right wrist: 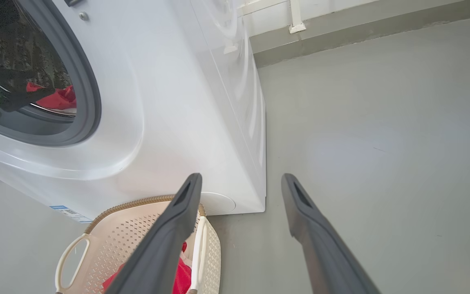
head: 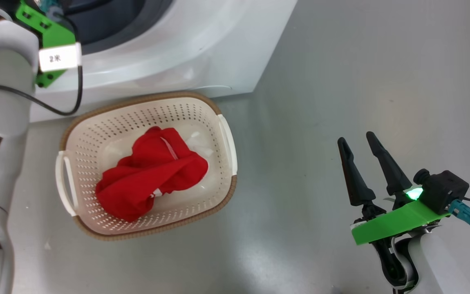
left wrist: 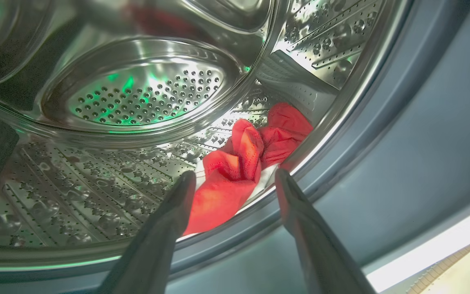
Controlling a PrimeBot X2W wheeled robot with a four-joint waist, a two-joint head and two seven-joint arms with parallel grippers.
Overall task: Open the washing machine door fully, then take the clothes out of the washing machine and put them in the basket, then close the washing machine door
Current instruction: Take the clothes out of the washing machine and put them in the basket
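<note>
The clothes [left wrist: 222, 192] lie just beyond the spread left pincer [left wrist: 235, 174].

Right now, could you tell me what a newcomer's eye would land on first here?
The red garment bunched in the cream basket, on the floor before the washer, stands out. Next, a second red piece lying inside the drum by its rim, with the open left gripper pointed at it. The open right gripper hangs over the grey floor.
</note>
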